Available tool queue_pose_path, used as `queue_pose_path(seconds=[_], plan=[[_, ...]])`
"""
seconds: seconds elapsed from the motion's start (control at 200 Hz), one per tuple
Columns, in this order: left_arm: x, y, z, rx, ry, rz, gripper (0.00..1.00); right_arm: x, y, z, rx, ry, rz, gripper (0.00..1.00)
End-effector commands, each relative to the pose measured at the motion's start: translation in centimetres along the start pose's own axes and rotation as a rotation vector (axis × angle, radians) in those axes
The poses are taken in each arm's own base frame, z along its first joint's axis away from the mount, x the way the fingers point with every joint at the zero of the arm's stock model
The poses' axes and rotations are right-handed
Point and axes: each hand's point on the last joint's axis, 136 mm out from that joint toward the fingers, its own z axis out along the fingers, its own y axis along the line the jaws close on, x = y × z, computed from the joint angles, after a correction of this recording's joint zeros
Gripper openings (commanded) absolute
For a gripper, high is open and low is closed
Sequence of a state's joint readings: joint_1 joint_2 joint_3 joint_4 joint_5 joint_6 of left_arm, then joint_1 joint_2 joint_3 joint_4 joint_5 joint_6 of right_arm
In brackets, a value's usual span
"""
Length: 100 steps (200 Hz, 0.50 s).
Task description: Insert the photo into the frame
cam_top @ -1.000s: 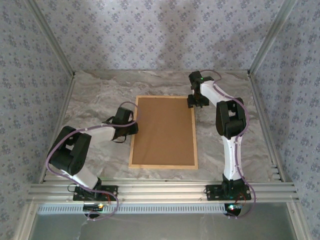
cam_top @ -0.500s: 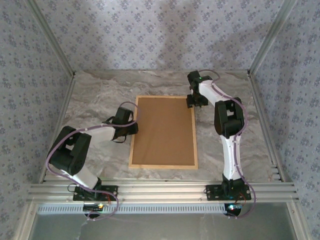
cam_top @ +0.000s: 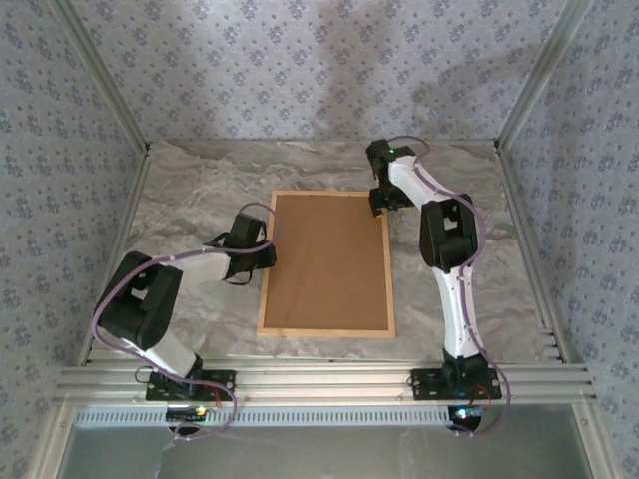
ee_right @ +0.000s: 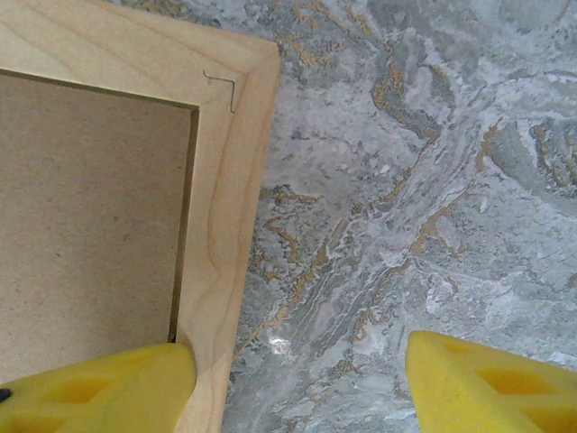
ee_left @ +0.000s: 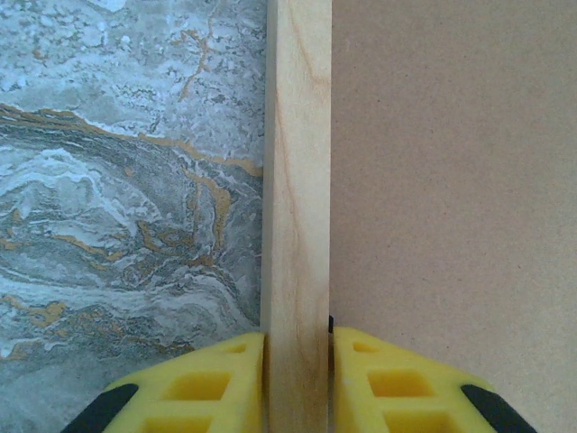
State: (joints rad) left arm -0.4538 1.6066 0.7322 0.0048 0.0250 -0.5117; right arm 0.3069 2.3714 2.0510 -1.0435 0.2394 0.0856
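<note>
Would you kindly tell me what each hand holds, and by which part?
The left hand pinches the frame by its left side rail. The right hand is open at the frame's far right corner, holding nothing.

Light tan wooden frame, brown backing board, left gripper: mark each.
light tan wooden frame [ee_left: 297,180], left wrist view, side rail.
brown backing board [cam_top: 327,261], top external view, centre.
left gripper [ee_left: 298,347], left wrist view, between fingertips.

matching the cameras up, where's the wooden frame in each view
top external: frame lies flat, centre of picture
left wrist: one rail runs up the centre, left gripper shut on it
right wrist: its corner, upper left
shared landmark: brown backing board inside the rails
</note>
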Motion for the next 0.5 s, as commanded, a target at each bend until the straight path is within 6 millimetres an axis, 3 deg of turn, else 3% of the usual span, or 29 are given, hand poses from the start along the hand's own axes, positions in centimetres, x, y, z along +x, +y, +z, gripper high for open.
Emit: queue_pose_path(seconds=[0.0,0.495], plan=[[4.55,2.27,0.99,-0.071,0.150,0.031,0.24,3.12,3.01,4.52,-0.015,0.150,-0.099,0.69],[4.57,2.36,0.98,-0.067,0.149,0.027,0.24,2.89,3.33,4.66,-0.009,0.161,-0.166,0.82]])
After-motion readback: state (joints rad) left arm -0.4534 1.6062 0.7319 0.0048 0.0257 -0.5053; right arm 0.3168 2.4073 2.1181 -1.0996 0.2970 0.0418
